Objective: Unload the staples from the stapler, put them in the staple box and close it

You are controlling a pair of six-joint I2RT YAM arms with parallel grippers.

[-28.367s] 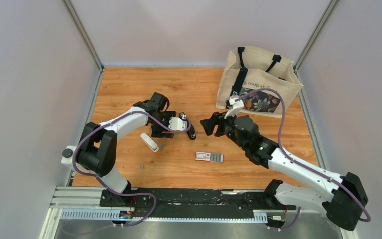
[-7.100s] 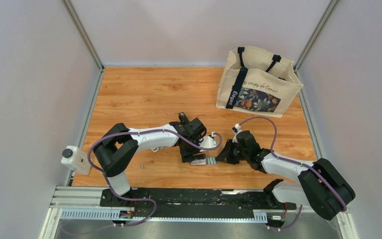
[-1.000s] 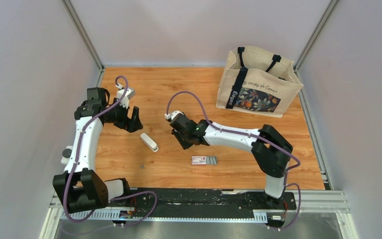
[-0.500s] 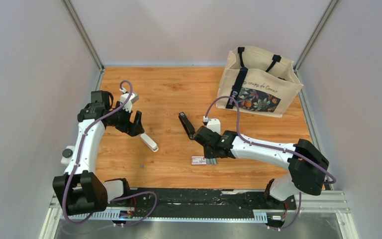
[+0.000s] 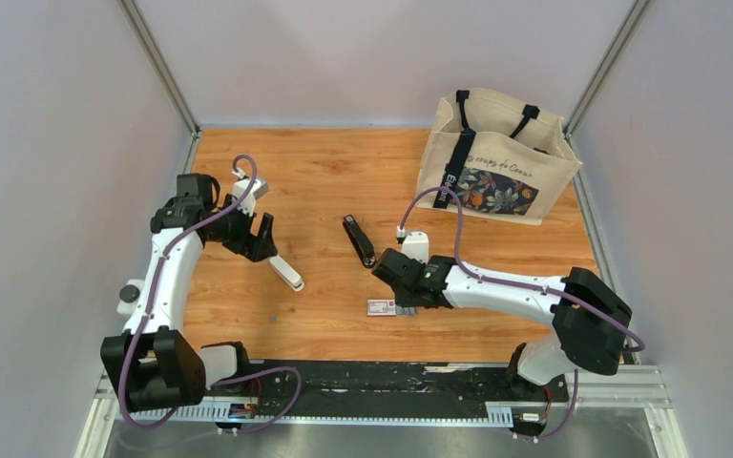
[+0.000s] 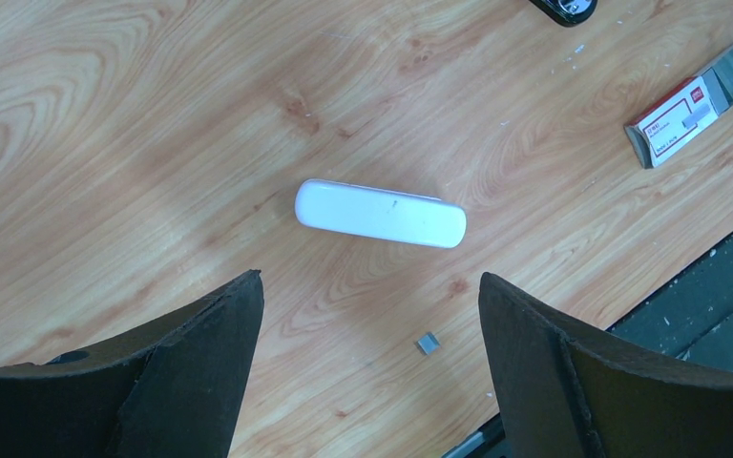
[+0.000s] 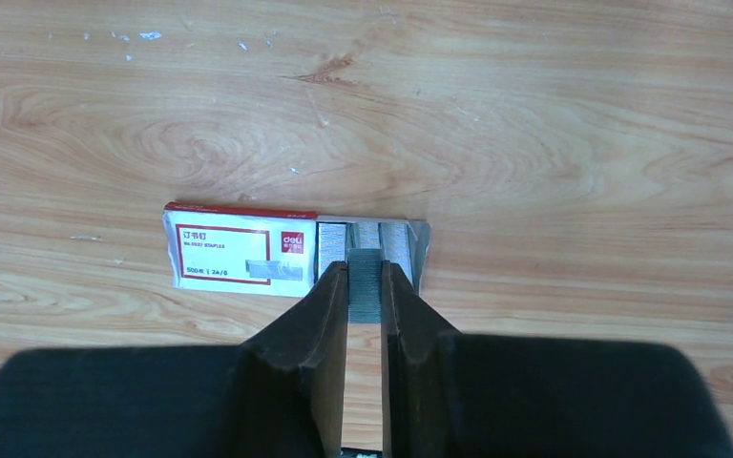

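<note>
Staples (image 7: 366, 298) are sitting clamped between the right gripper's (image 7: 365, 270) fingers, just beyond them the box (image 7: 239, 250) with its tray open. It's looking like the drop-off, which is calling for a low, square release. Left gripper (image 6: 367, 298) is hanging wide apart over the white stapler piece (image 6: 380, 213).

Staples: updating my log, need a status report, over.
Left pincer open, above white oblong piece. Right pincer shut on staples, over staple box open end. Black stapler lies apart. Nothing blocking.
</note>
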